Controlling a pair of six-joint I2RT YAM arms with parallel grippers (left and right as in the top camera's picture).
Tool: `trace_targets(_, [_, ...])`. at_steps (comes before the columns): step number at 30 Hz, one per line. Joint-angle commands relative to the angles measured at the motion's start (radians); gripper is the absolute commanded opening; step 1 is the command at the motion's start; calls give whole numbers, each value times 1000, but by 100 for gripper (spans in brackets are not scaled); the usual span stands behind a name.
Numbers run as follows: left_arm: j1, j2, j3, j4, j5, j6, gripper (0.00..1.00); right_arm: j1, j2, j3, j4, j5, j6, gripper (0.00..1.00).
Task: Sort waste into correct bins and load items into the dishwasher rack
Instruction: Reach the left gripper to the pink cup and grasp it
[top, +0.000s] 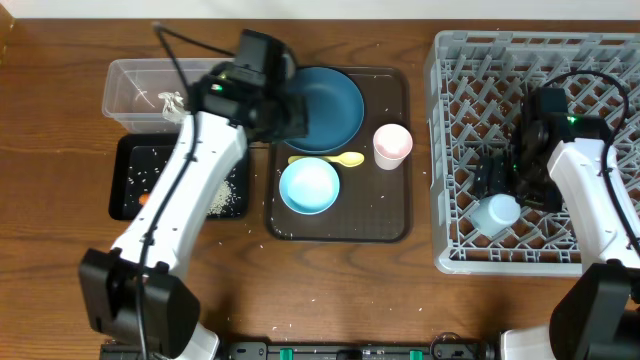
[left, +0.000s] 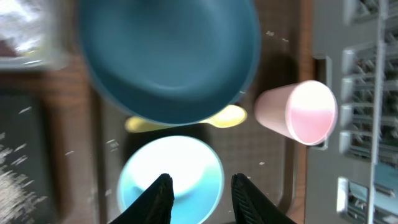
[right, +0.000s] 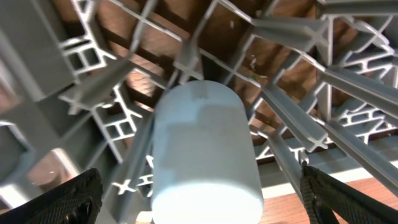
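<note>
The dark blue plate (top: 335, 100) (left: 168, 56), light blue bowl (top: 309, 186) (left: 171, 171), yellow spoon (top: 340, 159) (left: 227, 116) and pale pink cup (top: 392, 143) (left: 298, 113) lie on the brown serving tray (top: 390, 225). My left gripper (top: 290, 112) (left: 200, 180) is open and empty, hovering over the plate's left edge. The light blue cup (top: 497, 212) (right: 205, 143) stands upside down in the grey dishwasher rack (top: 450, 150). My right gripper (top: 500, 190) (right: 200, 177) is wide open around it, with neither finger touching. The wrapper is not visible.
The clear tub (top: 130, 85) at the back left holds crumpled white paper (top: 170, 100). The black tray (top: 130, 160) in front of it holds rice grains (top: 225, 197) and an orange carrot bit (top: 145, 198). My left arm crosses over both bins.
</note>
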Motion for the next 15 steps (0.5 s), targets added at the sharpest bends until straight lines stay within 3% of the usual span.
trace_targets(1, [-55,43,-2,36,-7,35,34,2,-2,95,-22,-41,-3,99])
trace_targets(9, [-154,180,39,138,-6,35,43,2,-2,327,-115,-40,-37,99])
trace_targets(15, [-209,251,41,205,-6,26,46,3,-2,350,-132,-40,-37,99])
